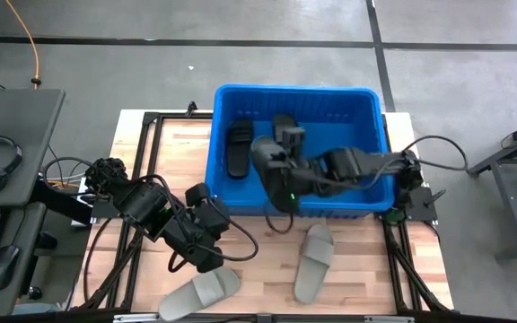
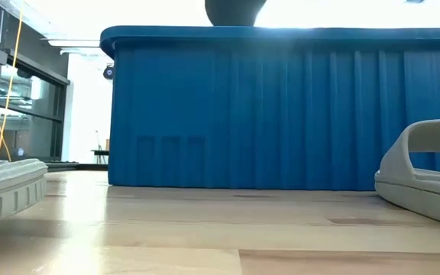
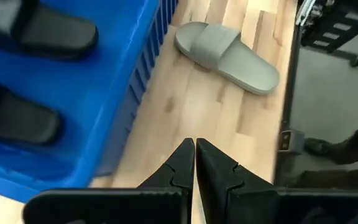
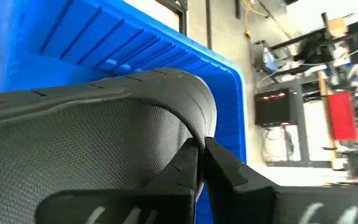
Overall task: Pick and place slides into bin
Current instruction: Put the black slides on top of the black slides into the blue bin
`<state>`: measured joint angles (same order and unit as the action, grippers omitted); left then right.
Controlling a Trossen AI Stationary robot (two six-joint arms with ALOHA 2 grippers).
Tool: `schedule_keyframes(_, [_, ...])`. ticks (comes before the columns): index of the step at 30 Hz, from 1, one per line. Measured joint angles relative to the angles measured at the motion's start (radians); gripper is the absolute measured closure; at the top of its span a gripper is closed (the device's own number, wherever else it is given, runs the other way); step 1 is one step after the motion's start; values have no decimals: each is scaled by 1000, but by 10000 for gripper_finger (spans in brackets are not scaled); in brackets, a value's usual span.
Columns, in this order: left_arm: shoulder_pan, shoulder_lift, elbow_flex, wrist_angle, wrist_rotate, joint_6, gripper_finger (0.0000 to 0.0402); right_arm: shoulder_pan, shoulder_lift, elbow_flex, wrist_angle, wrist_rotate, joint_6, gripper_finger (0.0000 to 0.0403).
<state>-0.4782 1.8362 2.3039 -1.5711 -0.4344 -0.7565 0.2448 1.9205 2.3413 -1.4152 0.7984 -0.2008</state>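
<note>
**Two-arm slide sorting: right arm over the bin, left arm at the counter front**

Seen from above, the blue bin (image 1: 299, 148) stands at the far middle of the wooden counter (image 1: 267, 269). One black slide (image 1: 240, 148) lies flat on the bin floor at its left side. The right gripper (image 1: 287, 135) reaches in over the bin's middle; its fingers (image 4: 219, 168) are pressed together on the edge of a second black slide (image 4: 104, 143), whose textured sole fills most of the right wrist view. In the high view this slide sits mostly hidden under the arm.

Two light grey slides remain on the counter in front of the bin: one (image 1: 314, 262) below the bin's right half, the other (image 1: 200, 293) near the front left edge. In the low view they appear at either side, the right one (image 2: 426, 179) showing its arched strap.

The left gripper (image 1: 206, 258) hangs over the counter well above the left grey slide, holding nothing; its fingers (image 3: 213, 168) are pressed together, tips meeting. Its wrist view shows the bin wall, two black slides inside it, and a grey slide (image 3: 225, 56) beyond.
</note>
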Motion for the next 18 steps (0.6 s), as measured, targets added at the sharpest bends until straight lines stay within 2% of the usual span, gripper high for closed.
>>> schedule_keyframes(5, [1, 0, 0, 0, -143, 164, 394, -105, 0, -1, 86, -23, -19, 403])
schedule_keyframes(10, [1, 0, 0, 0, -429, 446, 394, -180, 2, -1, 98, -30, -15, 403])
schedule_keyframes(12, [4, 0, 0, 0, -508, 540, 393, -202, 4, -1, 93, -53, -1, 403])
schedule_keyframes(15, [34, 0, 0, 0, -482, 680, 374, -223, 4, -1, 90, -75, 16, 403])
schedule_keyframes(18, [90, 0, 0, 0, -407, 766, 327, -232, 4, -1, 96, -75, 17, 403])
